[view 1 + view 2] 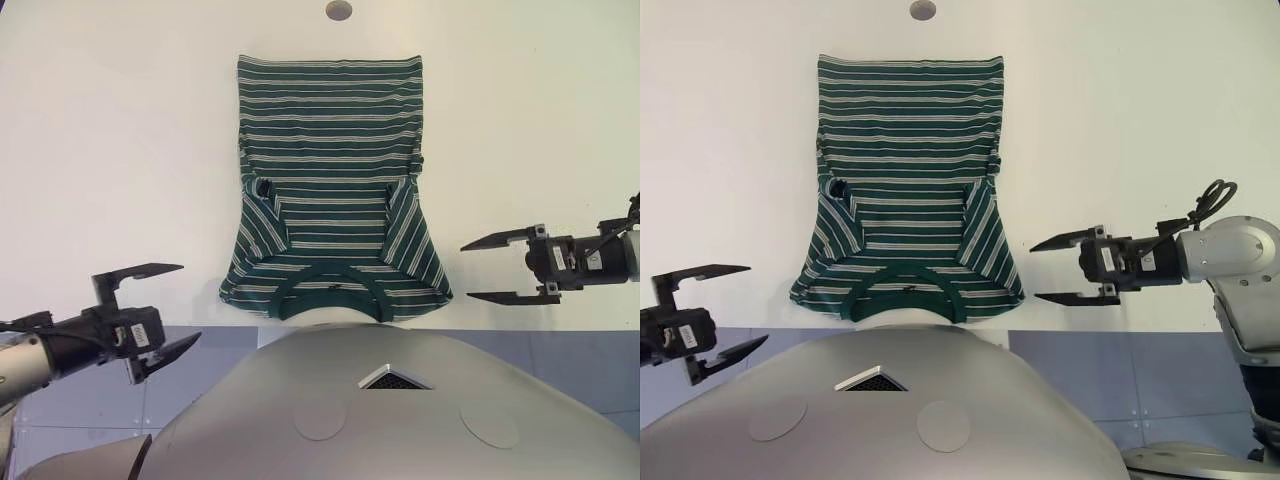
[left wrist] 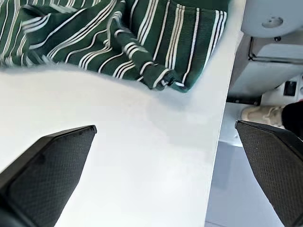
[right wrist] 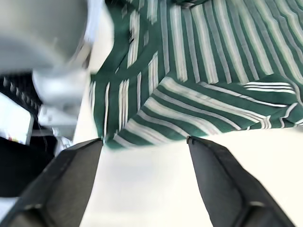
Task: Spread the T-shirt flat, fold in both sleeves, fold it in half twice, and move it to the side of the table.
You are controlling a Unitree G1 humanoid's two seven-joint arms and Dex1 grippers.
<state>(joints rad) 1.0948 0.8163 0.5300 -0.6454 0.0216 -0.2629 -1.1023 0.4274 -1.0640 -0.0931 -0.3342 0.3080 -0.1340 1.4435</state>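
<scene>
Left gripper (image 1: 190,302), right gripper (image 1: 465,271), T-shirt (image 1: 330,150), white table (image 1: 120,150)

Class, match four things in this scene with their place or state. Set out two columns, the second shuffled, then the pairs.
1 T-shirt
2 left pincer
3 right pincer
4 grey disc

a far edge of the table
b open, right of the T-shirt
c flat, sleeves folded in
d open, at the near table edge

Pairs: 1-c, 2-d, 3-b, 4-a

Bright, even light, faint soft shadows beside cloth, mild glare on white table (image 1: 120,150)
</scene>
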